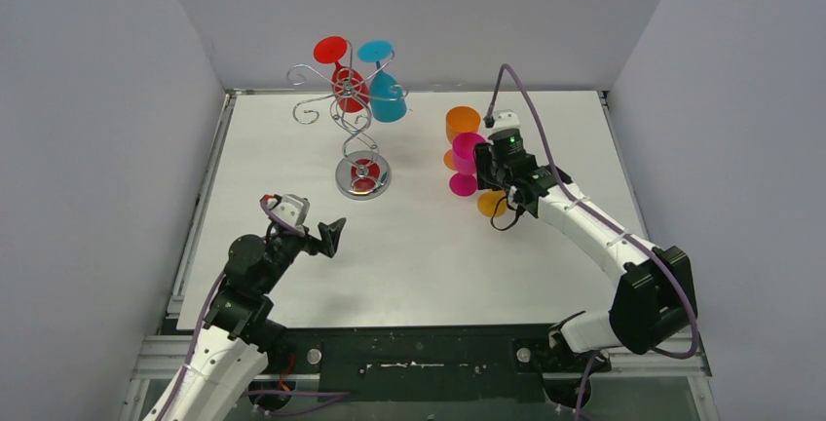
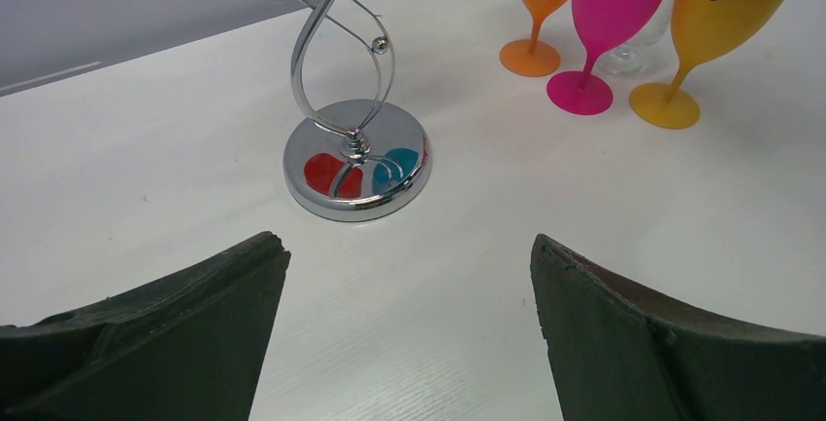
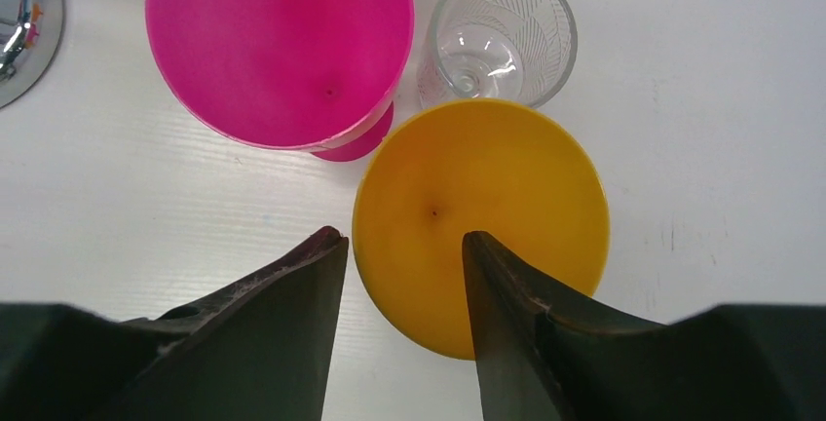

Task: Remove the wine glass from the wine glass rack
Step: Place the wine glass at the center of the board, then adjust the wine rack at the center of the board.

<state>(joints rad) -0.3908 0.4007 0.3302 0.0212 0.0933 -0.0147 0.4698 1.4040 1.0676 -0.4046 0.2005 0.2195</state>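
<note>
yellow wine glass point(image 3: 506, 177) upright on counter point(image 1: 438, 265), rim between parted fingers of right claw point(image 3: 401, 236); snagging rim on retreat could tip it into pink glass point(image 3: 278, 41). left claw point(image 2: 409, 241) wide apart, idle. red glass point(image 1: 349, 90), teal glass point(image 1: 388, 97) hang on wine glass rack point(image 1: 362, 175).

White table point(image 1: 419, 265), plain grey walls point(image 1: 419, 12)

Four glasses stand upright and close together on the white table point(image 1: 419, 255). In the top view, the orange glass point(image 1: 462, 123) is at 12 o'clock from the pink glass point(image 1: 468, 150). In the right wrist view, a clear glass point(image 3: 502, 36) stands at 3 o'clock from the pink one.
</note>
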